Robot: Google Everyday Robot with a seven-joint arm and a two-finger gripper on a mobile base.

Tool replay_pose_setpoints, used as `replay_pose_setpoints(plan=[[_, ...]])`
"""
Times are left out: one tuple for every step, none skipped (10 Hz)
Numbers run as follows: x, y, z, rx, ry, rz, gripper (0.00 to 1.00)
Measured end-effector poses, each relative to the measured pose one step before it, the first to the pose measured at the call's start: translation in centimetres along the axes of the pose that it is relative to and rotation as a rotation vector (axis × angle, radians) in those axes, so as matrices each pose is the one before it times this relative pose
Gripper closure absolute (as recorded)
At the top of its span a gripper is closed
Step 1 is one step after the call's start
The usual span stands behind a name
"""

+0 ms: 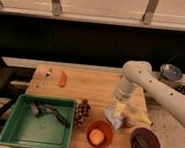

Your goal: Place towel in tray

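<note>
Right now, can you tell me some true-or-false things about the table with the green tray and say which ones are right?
1. The pale grey cloth towel lies on the wooden table, outside the green plastic tray. True.
2. The robot's gripper hangs over the green tray. False: it is still above the towel, right of the tray.
3. The round orange bowl is empty. False: a round orange thing sits in it.
4. A dark metal utensil lies in the tray. True.
</note>
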Motion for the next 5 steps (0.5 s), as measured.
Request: replay_pose_setpoints(plan=[[0.188,-0.374,0.663,-0.00774,0.00219,0.00766,0.20],[0.300,-0.085,0.702,-0.01185,0.01315,0.00333,0.20],[0.400,0.080,0.780,-0.01318,0.02898,0.00171,0.23],[0.098,0.030,0.289,-0.00720,0.00606,0.00034,0.30],[0.595,0.153,-0.013,-0.00148,0.00347,0.00946,0.40]])
